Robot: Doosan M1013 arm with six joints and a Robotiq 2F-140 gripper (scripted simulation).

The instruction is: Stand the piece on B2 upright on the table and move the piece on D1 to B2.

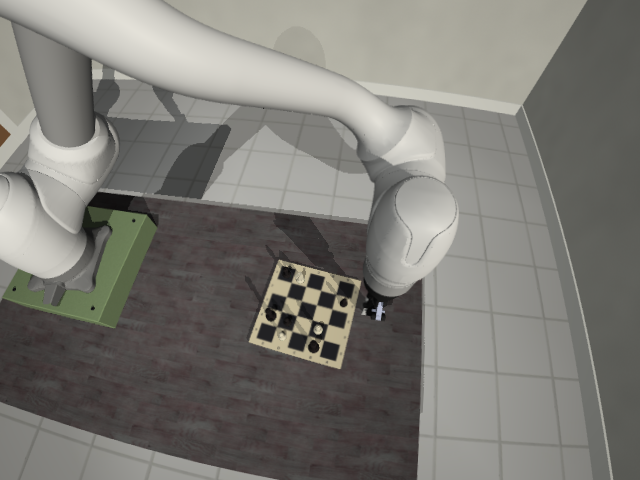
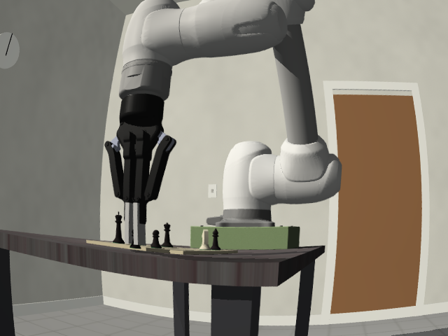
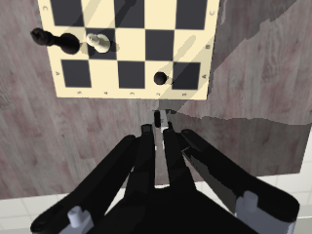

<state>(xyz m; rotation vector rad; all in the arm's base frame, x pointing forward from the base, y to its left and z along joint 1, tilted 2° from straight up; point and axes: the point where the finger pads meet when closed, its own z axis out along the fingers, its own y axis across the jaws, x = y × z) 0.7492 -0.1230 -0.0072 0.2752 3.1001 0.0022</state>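
Observation:
My gripper points straight down beside the right edge of the chessboard, over bare table. It is shut on a small black piece, held upright with its base at or just above the table top. In the top view the wrist hides this piece. On the board, a black pawn stands on the edge square nearest the gripper. A white piece and a tall black piece stand further along.
Several more black and white pieces stand on the board's far side. The arm's green base block sits at the table's left end. The table's right edge is close to the gripper.

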